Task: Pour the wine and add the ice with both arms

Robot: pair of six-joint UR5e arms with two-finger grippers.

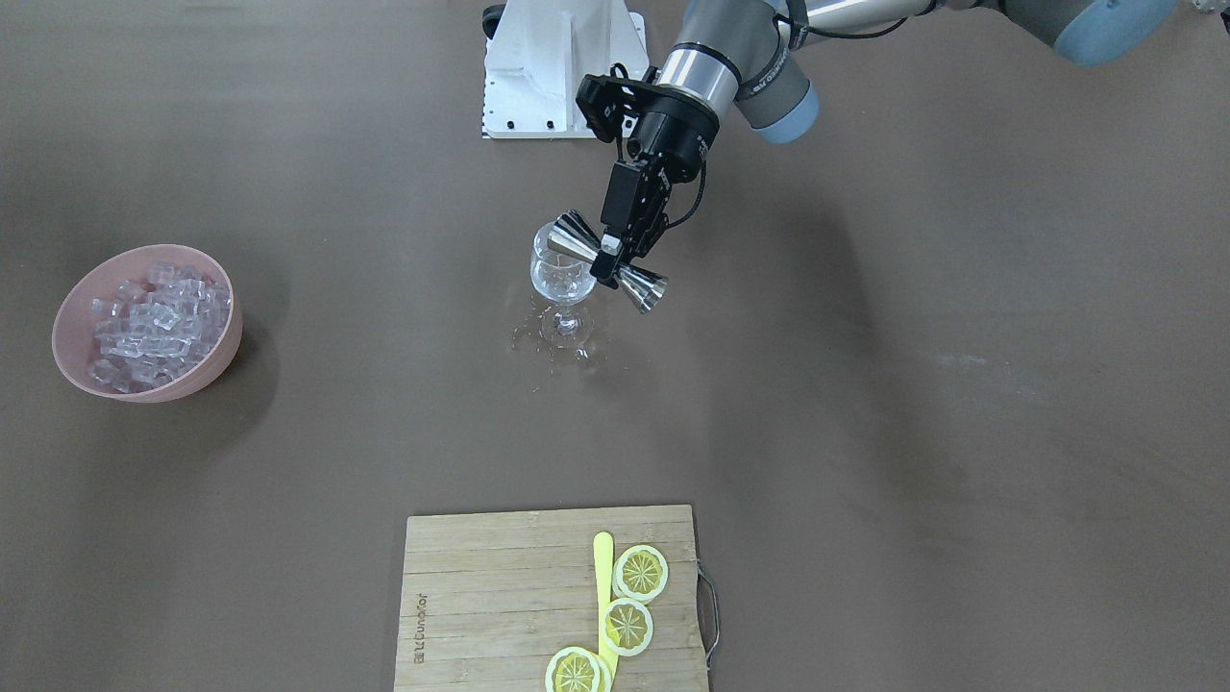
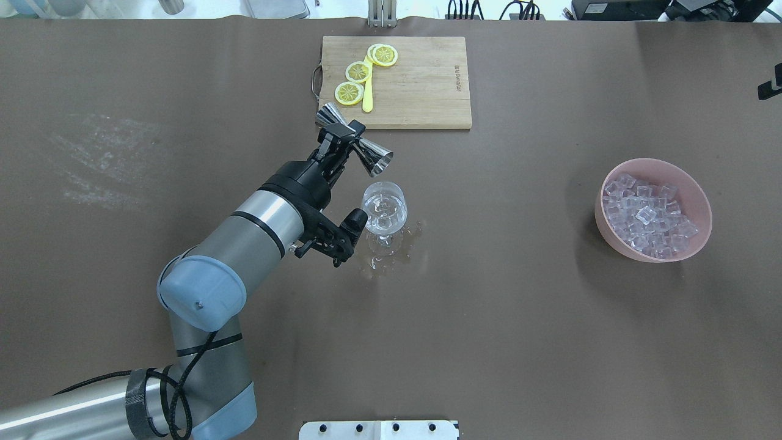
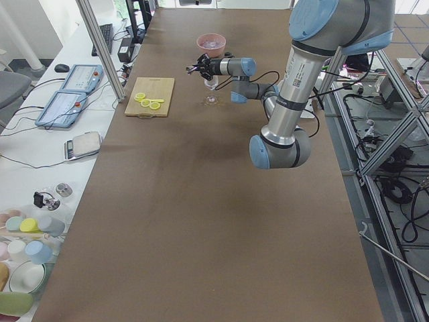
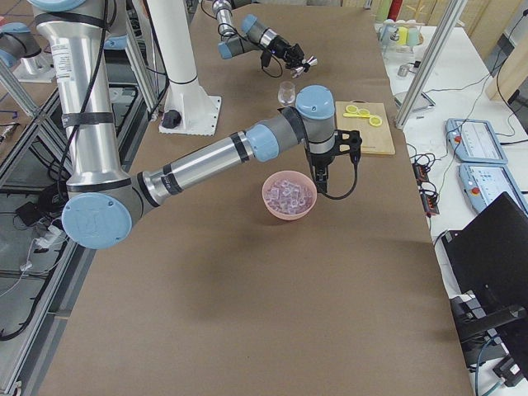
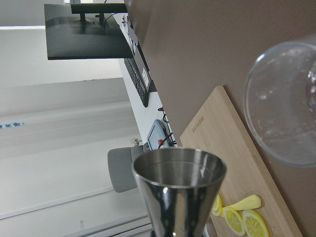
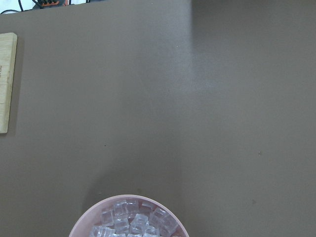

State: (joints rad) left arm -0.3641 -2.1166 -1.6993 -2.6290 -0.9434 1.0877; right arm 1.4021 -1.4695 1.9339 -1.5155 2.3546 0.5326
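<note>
My left gripper (image 1: 608, 259) (image 2: 343, 135) is shut on the waist of a steel double jigger (image 1: 646, 288) (image 2: 374, 156) (image 5: 178, 182). It holds the jigger tilted, one mouth just over the rim of the clear wine glass (image 1: 562, 274) (image 2: 383, 208) (image 5: 284, 103). Clear wine drops (image 1: 553, 354) (image 2: 391, 255) lie on the table round the glass's foot. The ice (image 1: 154, 322) (image 2: 647, 214) (image 6: 131, 222) fills a pink bowl (image 1: 216, 360) (image 2: 702, 208). My right gripper (image 4: 320, 177) hangs high up, off to the side of that bowl (image 4: 271, 198). I cannot tell whether it is open or shut.
A wooden cutting board (image 1: 500, 596) (image 2: 421, 79) with three lemon slices (image 1: 641, 572) (image 2: 358, 71) and a yellow stick (image 1: 603, 557) lies beyond the glass. The white base block (image 1: 562, 67) stands at the robot's side.
</note>
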